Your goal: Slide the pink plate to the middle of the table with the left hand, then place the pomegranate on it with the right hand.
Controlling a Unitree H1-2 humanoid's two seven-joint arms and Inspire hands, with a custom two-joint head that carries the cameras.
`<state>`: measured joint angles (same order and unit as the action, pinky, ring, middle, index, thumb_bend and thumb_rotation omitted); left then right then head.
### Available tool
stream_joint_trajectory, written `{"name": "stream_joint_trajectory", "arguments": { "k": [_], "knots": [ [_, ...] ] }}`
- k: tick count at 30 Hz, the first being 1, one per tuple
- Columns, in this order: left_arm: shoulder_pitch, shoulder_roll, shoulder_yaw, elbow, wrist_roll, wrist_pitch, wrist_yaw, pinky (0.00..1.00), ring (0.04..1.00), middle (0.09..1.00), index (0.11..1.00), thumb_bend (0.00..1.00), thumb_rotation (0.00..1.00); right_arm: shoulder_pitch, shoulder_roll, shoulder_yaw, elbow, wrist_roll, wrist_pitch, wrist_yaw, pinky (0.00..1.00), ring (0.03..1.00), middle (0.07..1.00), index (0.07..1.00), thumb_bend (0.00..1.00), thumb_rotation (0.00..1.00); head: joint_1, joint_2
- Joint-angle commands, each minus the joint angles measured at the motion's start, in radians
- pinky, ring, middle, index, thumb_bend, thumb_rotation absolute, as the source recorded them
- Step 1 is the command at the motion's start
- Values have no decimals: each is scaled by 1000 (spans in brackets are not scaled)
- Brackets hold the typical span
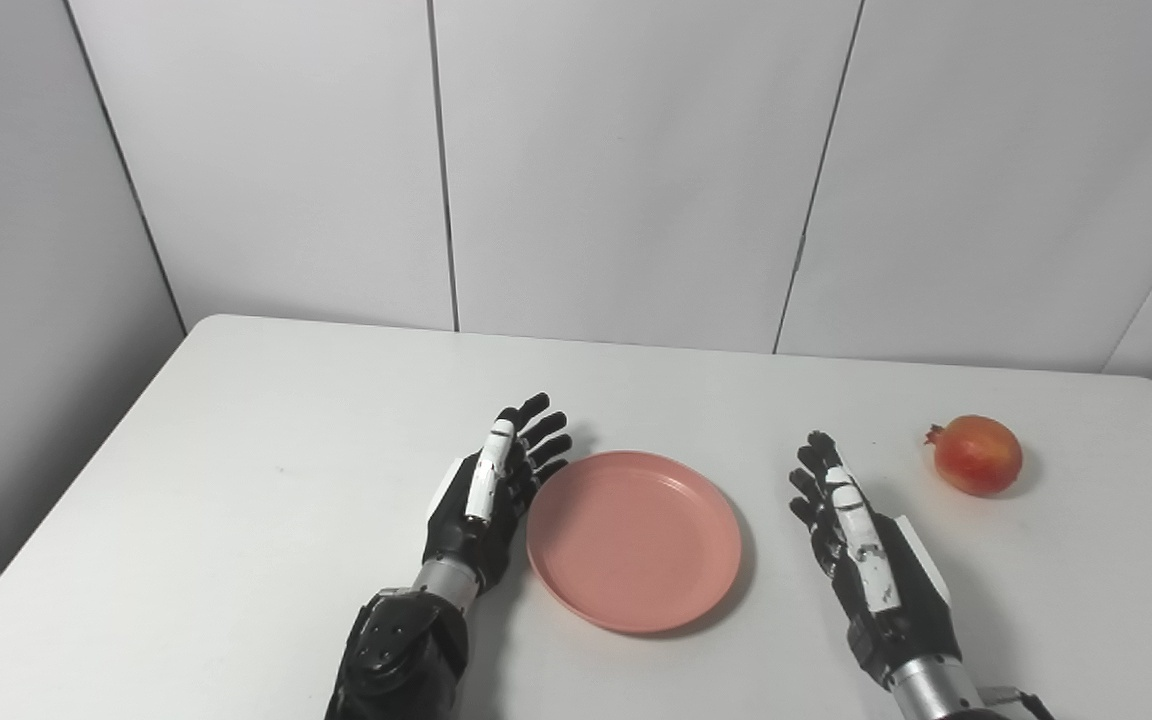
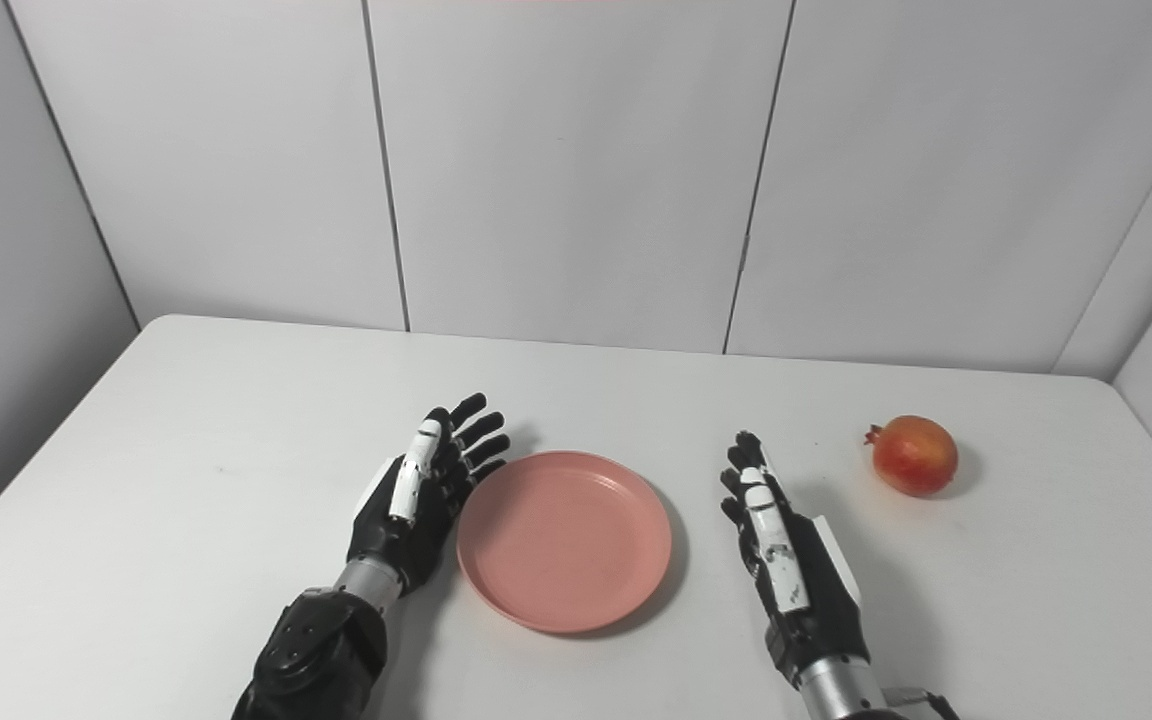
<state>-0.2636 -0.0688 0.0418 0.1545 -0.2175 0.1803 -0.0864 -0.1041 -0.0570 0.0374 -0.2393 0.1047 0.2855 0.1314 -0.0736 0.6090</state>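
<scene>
A pink plate [image 1: 633,540] lies empty on the white table [image 1: 236,480], near the middle and toward the front. My left hand [image 1: 491,495] is open, fingers spread, standing on edge right against the plate's left rim. A red-orange pomegranate [image 1: 976,455] sits on the table to the right. My right hand [image 1: 856,535] is open and empty, between the plate and the pomegranate, a short way left of and nearer than the fruit. The same scene shows in the right eye view: plate [image 2: 564,540], pomegranate [image 2: 914,456], left hand [image 2: 423,495], right hand [image 2: 784,545].
Grey wall panels [image 1: 636,170] close the table at the back and sides. The table's left edge runs diagonally at the left.
</scene>
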Motion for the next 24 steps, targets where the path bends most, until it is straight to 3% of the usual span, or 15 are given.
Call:
{"name": "stream_joint_trajectory", "arguments": {
  "k": [1, 16, 19, 24],
  "knots": [
    [-6, 15, -1, -9, 9, -20, -4, 860, 874, 883, 874, 408, 1000, -39, -3, 2, -53, -16, -64, -7, 980, 957, 977, 970, 238, 1000, -29, -3],
    [-3, 38, 38, 7, -36, -12, -28, 864, 873, 888, 873, 373, 1000, -110, -49, -19, -112, -146, -112, -49, 914, 915, 934, 933, 335, 1000, -189, -42],
    [-3, 40, 46, 20, -45, -18, -35, 872, 875, 888, 875, 364, 1000, -126, -59, -24, -122, -208, -114, -77, 883, 891, 905, 901, 342, 1000, -218, -62],
    [-4, 48, 50, 47, -51, -44, -49, 874, 874, 883, 871, 356, 1000, -157, -99, -28, -127, -312, -118, -101, 802, 835, 844, 837, 445, 976, -251, -80]
  ]
}}
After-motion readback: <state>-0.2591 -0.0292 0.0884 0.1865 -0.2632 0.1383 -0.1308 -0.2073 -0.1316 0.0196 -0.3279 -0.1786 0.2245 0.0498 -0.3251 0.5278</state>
